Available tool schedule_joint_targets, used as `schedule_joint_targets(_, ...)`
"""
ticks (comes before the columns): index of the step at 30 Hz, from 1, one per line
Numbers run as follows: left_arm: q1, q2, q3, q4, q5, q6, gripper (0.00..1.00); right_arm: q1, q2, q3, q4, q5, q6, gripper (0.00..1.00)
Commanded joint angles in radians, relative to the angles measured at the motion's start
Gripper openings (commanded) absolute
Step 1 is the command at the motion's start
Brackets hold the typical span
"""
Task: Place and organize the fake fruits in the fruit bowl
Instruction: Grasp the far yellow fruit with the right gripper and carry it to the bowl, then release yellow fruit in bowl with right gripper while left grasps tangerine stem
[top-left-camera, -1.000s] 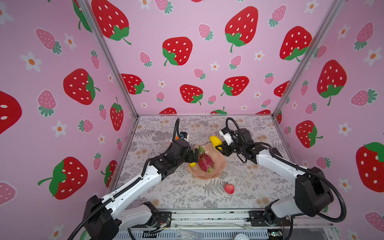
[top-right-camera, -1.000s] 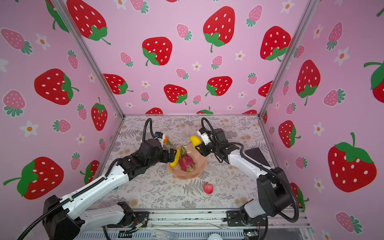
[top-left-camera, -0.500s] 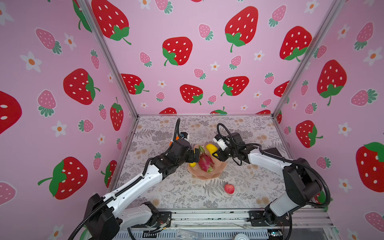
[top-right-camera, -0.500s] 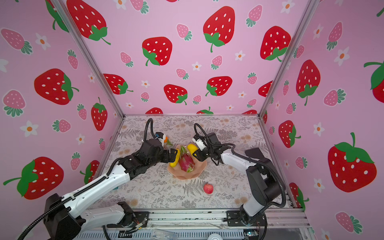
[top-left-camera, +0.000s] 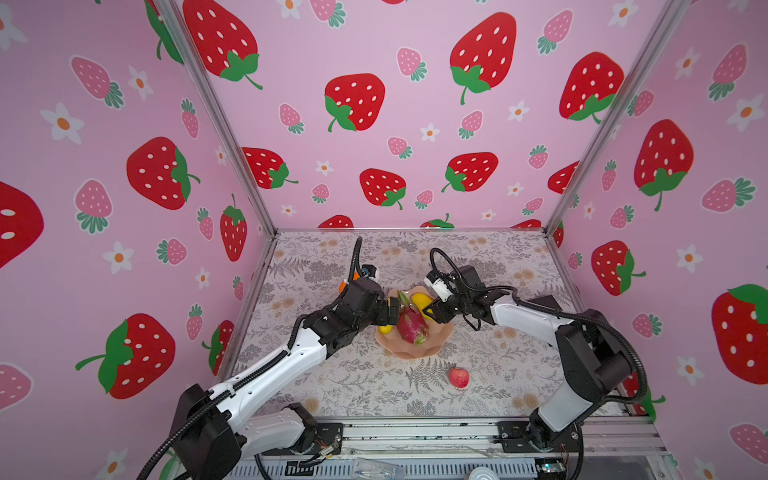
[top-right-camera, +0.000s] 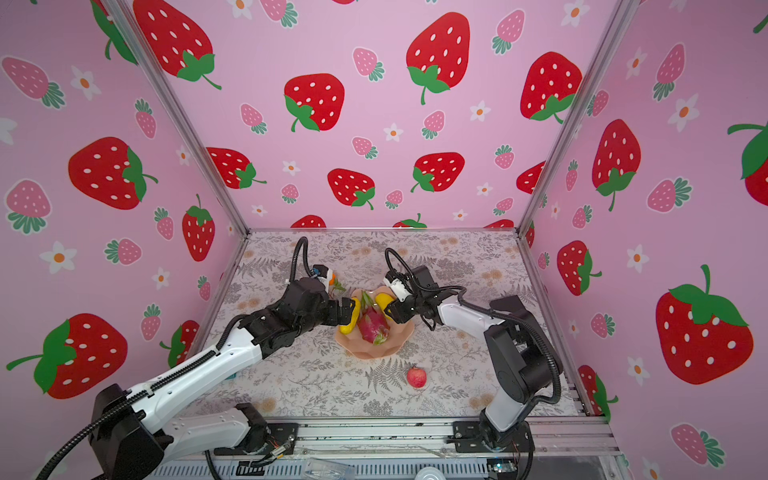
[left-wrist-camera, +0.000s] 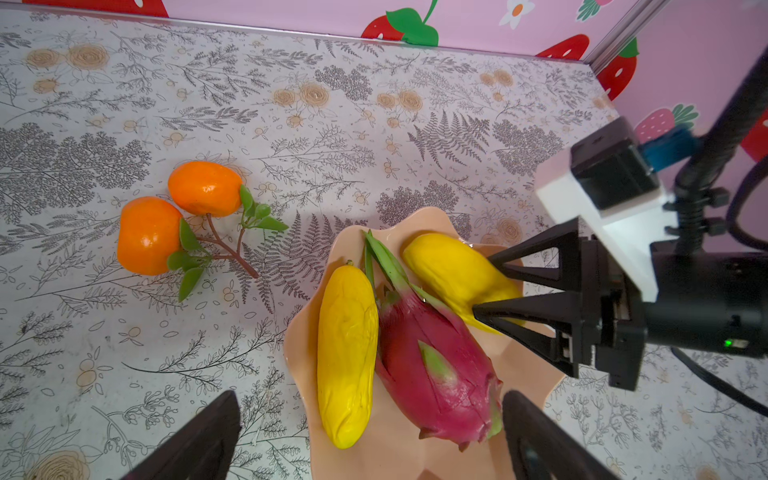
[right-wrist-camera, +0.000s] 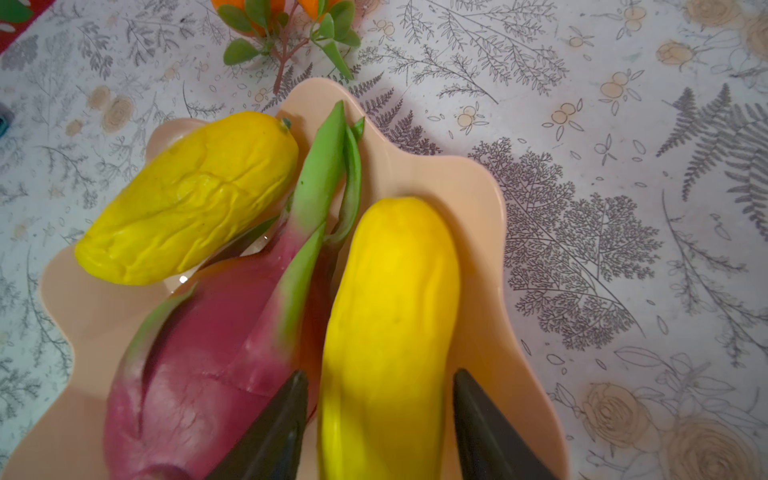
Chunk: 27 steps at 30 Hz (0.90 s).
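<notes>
Bowl (left-wrist-camera: 301, 345): salmon-pink w/ wavy rim

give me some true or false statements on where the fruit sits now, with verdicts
1. The dragon fruit lies in the bowl. True.
2. The apple is in the bowl. False: it lies on the table, outside the bowl.
3. The oranges lie on the table, outside the bowl. True.
4. Only one yellow fruit is in the bowl. False: both are, flanking the dragon fruit.
5. The left gripper is shut. False: it is wide open.
</notes>
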Motion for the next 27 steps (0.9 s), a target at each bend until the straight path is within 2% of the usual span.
schedule_joint_targets(1, 0.003, 0.022, 0.041, -0.023, 0.035, 0.005, 1.0, 0.004, 0.004, 0.032, -0.015, 0.002, -0.023, 0.65)
schedule_joint_targets(4, 0.003, 0.03, 0.046, -0.028, 0.046, 0.003, 1.0, 0.006, -0.008, 0.046, -0.025, 0.011, -0.026, 0.7)
schedule_joint_targets(6, 0.009, 0.029, 0.045, -0.029, 0.011, -0.01, 1.0, 0.006, -0.028, 0.057, -0.031, 0.023, -0.023, 0.71)
schedule_joint_targets(9, 0.066, 0.071, 0.088, -0.095, -0.064, -0.071, 0.96, 0.014, -0.084, 0.069, -0.028, 0.019, -0.023, 0.73)
schedule_joint_targets(15, 0.2, 0.253, 0.143, -0.07, -0.04, -0.165, 0.8, 0.14, -0.198, 0.07, 0.025, 0.01, -0.016, 0.83)
schedule_joint_targets(18, 0.228, 0.32, 0.137, -0.014, -0.059, -0.207, 0.72, 0.198, -0.228, 0.031, 0.104, 0.001, 0.047, 0.85)
schedule_joint_targets(21, 0.248, 0.37, 0.129, 0.044, -0.053, -0.24, 0.68, 0.242, -0.256, -0.028, 0.188, 0.037, 0.101, 0.89)
schedule_joint_targets(23, 0.259, 0.402, 0.133, 0.067, -0.058, -0.255, 0.65, 0.263, -0.272, -0.062, 0.222, 0.057, 0.122, 0.99)
schedule_joint_targets(27, 0.294, 0.481, 0.157, 0.096, -0.037, -0.278, 0.6, 0.276, -0.292, -0.115, 0.25, 0.088, 0.137, 0.99)
